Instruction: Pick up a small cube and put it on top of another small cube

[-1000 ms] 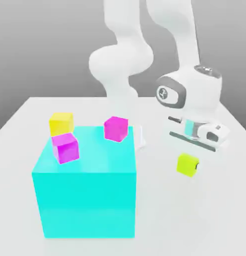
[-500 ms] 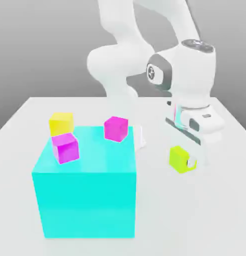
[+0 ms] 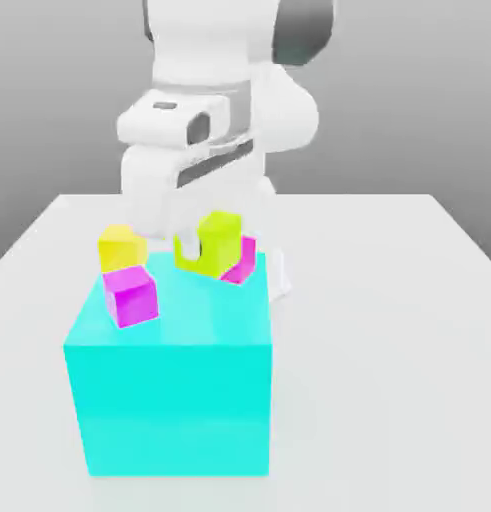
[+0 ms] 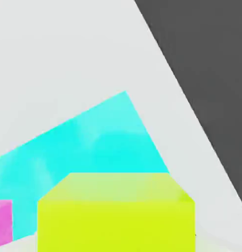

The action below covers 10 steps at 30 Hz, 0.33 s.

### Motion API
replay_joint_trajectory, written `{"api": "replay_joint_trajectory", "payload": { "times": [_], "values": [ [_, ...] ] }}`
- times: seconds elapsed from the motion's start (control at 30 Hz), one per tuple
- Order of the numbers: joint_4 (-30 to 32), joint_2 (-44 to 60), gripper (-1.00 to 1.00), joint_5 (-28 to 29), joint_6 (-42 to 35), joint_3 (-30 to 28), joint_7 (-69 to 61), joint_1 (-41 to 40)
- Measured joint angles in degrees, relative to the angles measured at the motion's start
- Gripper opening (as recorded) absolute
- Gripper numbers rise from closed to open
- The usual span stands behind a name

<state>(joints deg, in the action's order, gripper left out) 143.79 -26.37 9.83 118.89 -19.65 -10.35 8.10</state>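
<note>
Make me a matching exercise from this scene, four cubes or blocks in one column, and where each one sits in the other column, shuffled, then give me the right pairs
Things:
1. lime cube
2. golden-yellow cube
3. violet-magenta cube
4. cyan block

Places:
A. resting on the table, carrying a magenta cube
B. on the cyan block's top, near its front corner at the exterior view's left
C. held in the gripper, in front of the pinkish-magenta cube
D. on the cyan block's top, at its back corner, at the exterior view's left

Pairs: 1-C, 2-D, 3-B, 4-A
</note>
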Motion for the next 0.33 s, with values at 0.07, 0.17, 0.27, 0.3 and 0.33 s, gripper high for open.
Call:
{"api": "replay_joint_trajectory", "payload": {
  "times": [0.07,0.17,0.27,0.3,0.33],
  "values": [
    [-1.0,-0.2,-1.0,0.4,-1.4,-1.3,2.3,-2.6],
    [2.1,2.3,-1.0,0.5,4.1,-2.5,2.7,-3.4],
    [3.3,3.2,1.0,0.5,6.1,-2.9,2.6,-3.4],
    [3.3,3.2,1.0,0.5,6.1,-2.9,2.6,-3.4],
    [3.3,3.2,1.0,0.5,6.1,-2.9,2.6,-3.4]
  ]
}}
